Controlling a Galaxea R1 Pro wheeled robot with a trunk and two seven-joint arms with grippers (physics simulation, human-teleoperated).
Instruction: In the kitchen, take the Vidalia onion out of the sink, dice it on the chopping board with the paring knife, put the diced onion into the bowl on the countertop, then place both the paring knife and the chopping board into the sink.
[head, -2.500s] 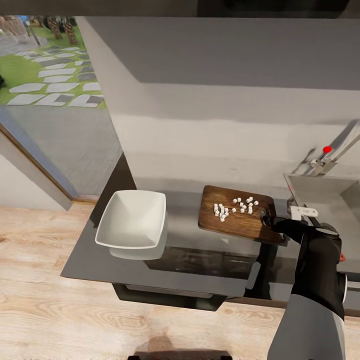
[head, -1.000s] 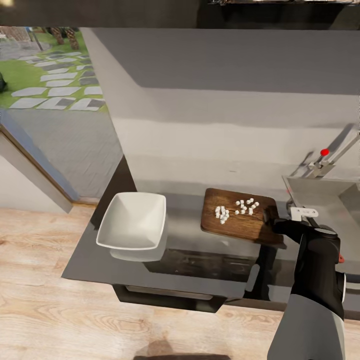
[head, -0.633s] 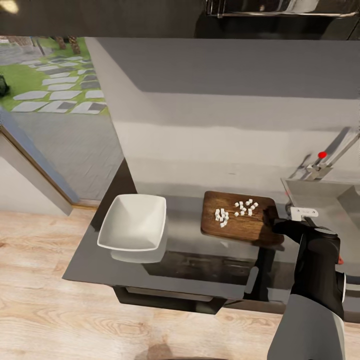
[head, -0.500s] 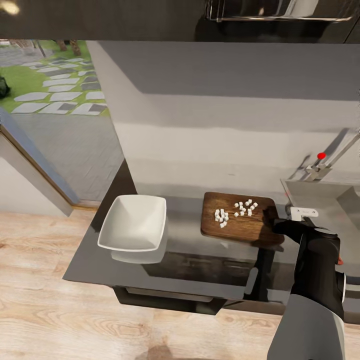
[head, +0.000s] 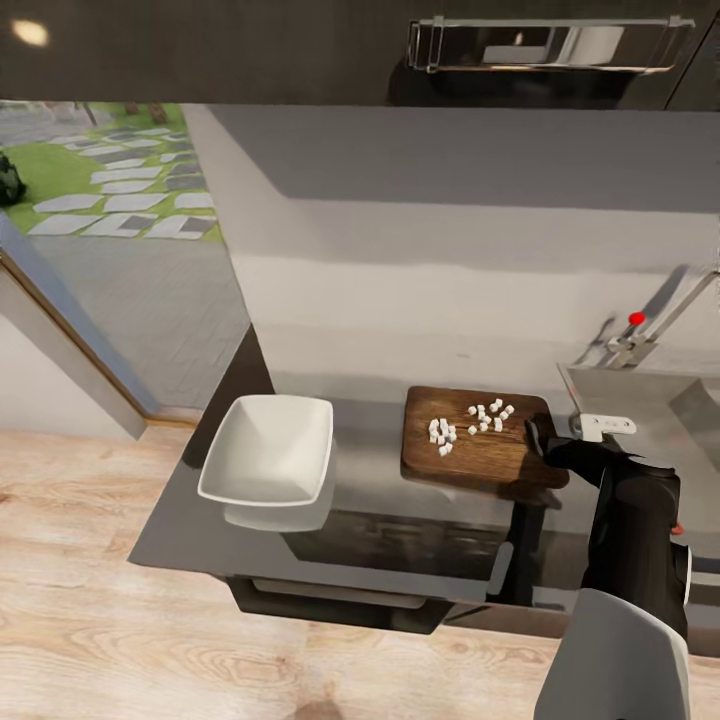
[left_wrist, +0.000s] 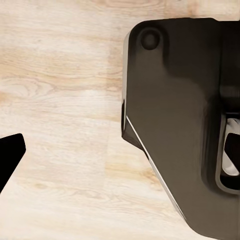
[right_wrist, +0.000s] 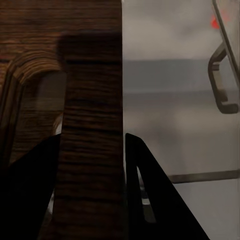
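Note:
The dark brown chopping board (head: 470, 455) lies on the grey countertop (head: 380, 520) with several whitish diced onion bits (head: 470, 420) on it. My right gripper (head: 538, 440) is shut on the board's right end. In the right wrist view the board (right_wrist: 90, 125) sits between the two black fingers (right_wrist: 150, 200). The white bowl (head: 268, 450) stands apart to the board's left. The sink (head: 650, 395), with its tap (head: 655, 320), is just right of the board. A red-orange sliver (head: 679, 526) peeks from behind my right forearm; I cannot tell whether it is the paring knife. A black fingertip (left_wrist: 10, 155) of my left gripper hangs over the wooden floor.
A dark wall cabinet with a bar handle (head: 550, 45) hangs above the counter. The counter's left end borders a glass door onto a garden (head: 90, 190). Wooden floor (head: 100, 600) runs in front. My own dark base (left_wrist: 175, 125) is in the left wrist view.
The whole picture has slid down and the wall cabinet has come into sight, so the camera has moved. Board, bits, bowl and right gripper keep their places relative to each other.

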